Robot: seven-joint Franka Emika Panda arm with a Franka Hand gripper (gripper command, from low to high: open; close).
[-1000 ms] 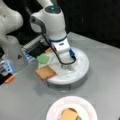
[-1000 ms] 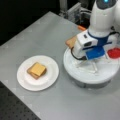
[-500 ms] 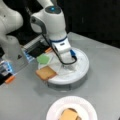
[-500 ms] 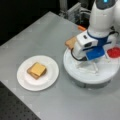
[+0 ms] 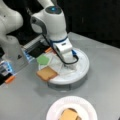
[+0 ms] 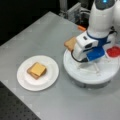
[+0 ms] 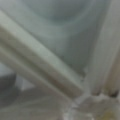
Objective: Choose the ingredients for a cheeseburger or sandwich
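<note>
**Wrist view: gripper low inside the divided tray**

Wrist view showed only pale ridges of the round white divided tray (image 7: 50, 72), very close; no fingers were visible there. In both front views the white robot gripper (image 5: 68, 65) was down in a tray compartment, its fingertips hidden against the white surface, so whether it was wide, narrow or holding anything could not be told.

The flat tan-brown bread square (image 5: 46, 73) lay at the tray edge, overhanging the rim toward a front view's left. The flat green leaf piece (image 5: 43, 59) sat in a neighbouring compartment just above it. The red disc (image 6: 113, 51) lay in a compartment at a front view's right.

On the round white plate (image 6: 25, 82), well apart from the tray, stood a small stack (image 6: 37, 70): yellow cheese square uppermost, over a darker layer.
</note>
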